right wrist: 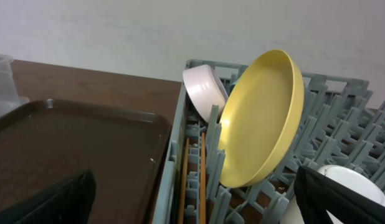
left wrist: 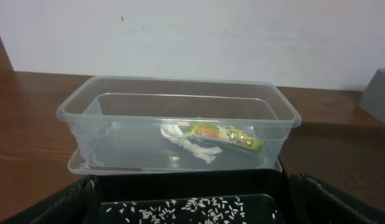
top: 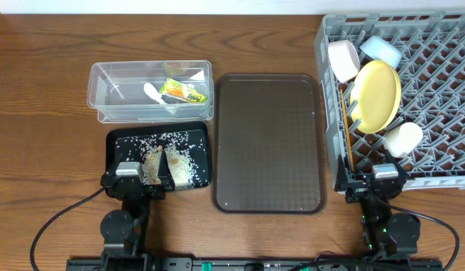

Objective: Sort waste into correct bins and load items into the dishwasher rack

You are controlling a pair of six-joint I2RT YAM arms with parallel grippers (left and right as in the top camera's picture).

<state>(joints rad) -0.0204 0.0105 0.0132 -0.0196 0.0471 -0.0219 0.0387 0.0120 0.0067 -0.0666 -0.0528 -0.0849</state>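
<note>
Dishwasher rack partly off frame

Brown wood-grain bench. Clear tub; green-yellow-orange wrapper, white scrap. A black tray speckled with white-tan rice. Grey lattice rack; yellow plate, light-blue bowl, white bowl, white cup. Dark brown serving tray.

Two black arms with round joint housings, each wrist topped by a silver-grey block. The left tool and right tool have broad matte black fingers. Thin black cables curve out from the bases
</note>
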